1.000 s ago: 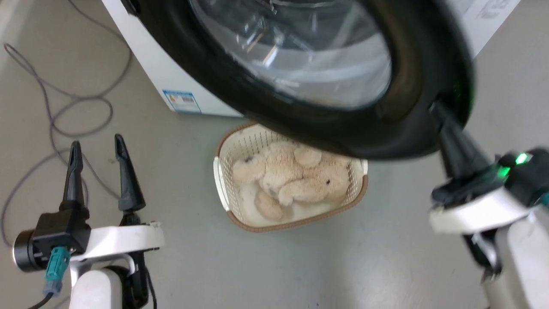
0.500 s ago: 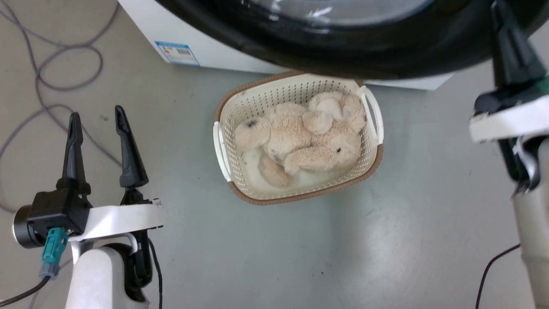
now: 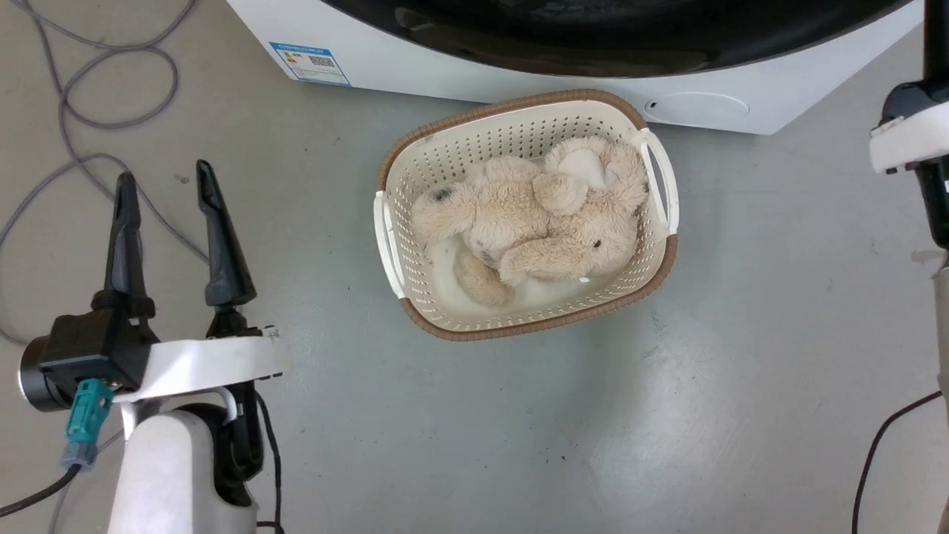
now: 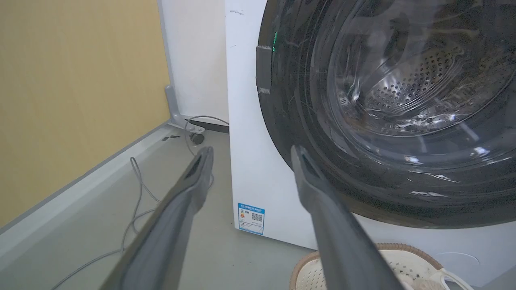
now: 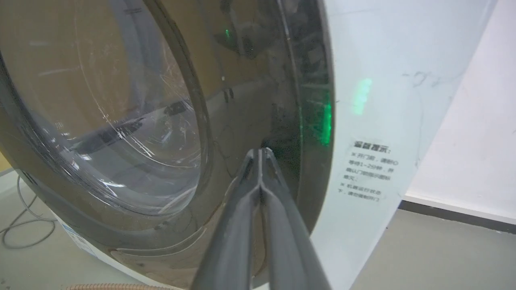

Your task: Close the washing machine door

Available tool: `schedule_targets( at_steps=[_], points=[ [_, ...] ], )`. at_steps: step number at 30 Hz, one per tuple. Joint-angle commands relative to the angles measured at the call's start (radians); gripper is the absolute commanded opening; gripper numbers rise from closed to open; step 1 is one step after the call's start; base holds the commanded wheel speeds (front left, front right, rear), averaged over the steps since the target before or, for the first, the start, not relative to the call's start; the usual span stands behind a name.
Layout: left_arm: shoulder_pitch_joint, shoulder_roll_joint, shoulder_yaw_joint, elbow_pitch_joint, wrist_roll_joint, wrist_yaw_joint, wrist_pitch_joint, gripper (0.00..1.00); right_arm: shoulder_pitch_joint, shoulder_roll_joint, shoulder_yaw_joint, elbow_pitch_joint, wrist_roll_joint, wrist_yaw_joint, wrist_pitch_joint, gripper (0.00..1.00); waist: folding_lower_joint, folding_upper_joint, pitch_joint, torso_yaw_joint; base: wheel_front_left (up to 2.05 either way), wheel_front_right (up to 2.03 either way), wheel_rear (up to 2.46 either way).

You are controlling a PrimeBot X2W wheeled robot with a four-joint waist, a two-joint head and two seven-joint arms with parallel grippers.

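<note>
The washing machine point(image 4: 250, 161) is a white box, and the washing machine door point(image 4: 306, 121) with its black frame and clear glass bowl point(image 4: 403, 80) lies flat against its front. My right gripper point(image 5: 260, 151) is shut with nothing in it, and its tips rest on the door point(image 5: 242, 100) near the right rim. In the head view the door point(image 3: 593, 37) is a dark band along the top, above the machine's white front point(image 3: 519, 78). My right wrist point(image 3: 908, 137) shows at the right edge. My left gripper point(image 3: 167, 178) hangs open and empty at the lower left, away from the machine.
A cream basket point(image 3: 663, 259) holding a beige plush toy point(image 3: 541, 215) stands on the grey floor just in front of the machine. Grey cables point(image 3: 111, 81) loop over the floor at the left. A yellow wall point(image 4: 72, 80) runs along the left.
The door has swung from out over the basket back against the machine, with my shut right gripper following on its rim. The head view has shifted. My left gripper has stayed open and moved a little lower.
</note>
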Motion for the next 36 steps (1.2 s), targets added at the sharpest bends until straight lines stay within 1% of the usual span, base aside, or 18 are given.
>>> schedule_targets(
  at_steps=[1,7,10,12,15,20,23,24,25,26,28,29,36],
  points=[
    [-0.012,0.001,0.008,-0.002,0.003,-0.003,-0.004,1.0,-0.021,-0.001,-0.034,0.006,-0.028,-0.002,-0.003,0.0,0.0,0.0,-0.002,-0.002,0.0,0.0,0.0],
    [-0.002,0.001,0.018,0.005,0.008,-0.006,-0.004,1.0,-0.001,0.03,-0.047,-0.003,-0.051,-0.002,-0.003,0.0,0.0,0.0,-0.021,-0.017,0.0,0.0,0.0],
    [0.011,0.001,0.02,0.017,0.012,-0.009,-0.004,1.0,0.03,0.038,-0.064,-0.009,-0.064,-0.002,-0.003,0.0,0.0,0.0,-0.054,-0.027,0.0,0.0,0.0],
    [0.027,0.001,0.025,0.03,0.015,-0.011,-0.004,1.0,0.063,0.05,-0.095,-0.027,-0.074,-0.002,-0.003,0.0,0.0,0.0,-0.089,-0.035,0.0,0.0,0.0],
    [0.06,0.001,0.036,0.049,0.02,-0.011,-0.004,1.0,0.13,0.07,-0.137,-0.082,-0.09,-0.002,-0.003,0.0,0.0,0.0,-0.152,-0.051,0.0,0.0,0.0],
    [0.125,0.001,0.053,0.074,0.029,-0.011,-0.004,1.0,0.257,0.123,-0.228,-0.213,-0.114,-0.002,-0.003,0.0,0.0,0.0,-0.262,-0.084,0.0,0.0,0.0],
    [0.167,0.001,0.061,0.087,0.033,-0.005,-0.004,1.0,0.326,0.145,-0.245,-0.279,-0.123,-0.002,-0.003,0.0,0.0,0.0,-0.323,-0.104,0.0,0.0,0.0],
    [0.18,0.001,0.063,0.089,0.034,-0.003,-0.004,1.0,0.35,0.152,-0.245,-0.297,-0.124,-0.002,-0.003,0.27,0.0,0.0,-0.342,-0.111,0.0,0.0,0.0],
    [0.193,0.001,0.063,0.09,0.035,0.0,-0.004,1.0,0.375,0.16,-0.244,-0.31,-0.121,-0.002,-0.003,0.72,0.0,0.0,-0.361,-0.116,0.0,0.0,0.0],
    [0.205,0.001,0.062,0.09,0.036,0.002,-0.004,1.0,0.401,0.166,-0.237,-0.319,-0.118,-0.002,-0.003,1.0,0.0,0.0,-0.377,-0.121,0.0,0.0,0.0],
    [0.229,0.001,0.057,0.09,0.042,0.004,-0.004,1.0,0.453,0.171,-0.209,-0.34,-0.126,-0.002,-0.003,1.0,0.0,0.0,-0.405,-0.13,0.0,0.0,0.0],
    [0.26,0.001,0.039,0.096,0.058,0.003,-0.004,1.0,0.536,0.169,-0.173,-0.366,-0.149,-0.002,-0.003,1.0,0.0,0.0,-0.446,-0.134,0.0,0.0,0.0],
    [0.31,0.001,0.002,0.114,0.055,0.005,-0.004,1.0,0.718,0.191,-0.102,-0.392,-0.157,-0.002,-0.003,1.0,0.0,0.0,-0.507,-0.148,0.0,0.0,0.0]
  ],
)
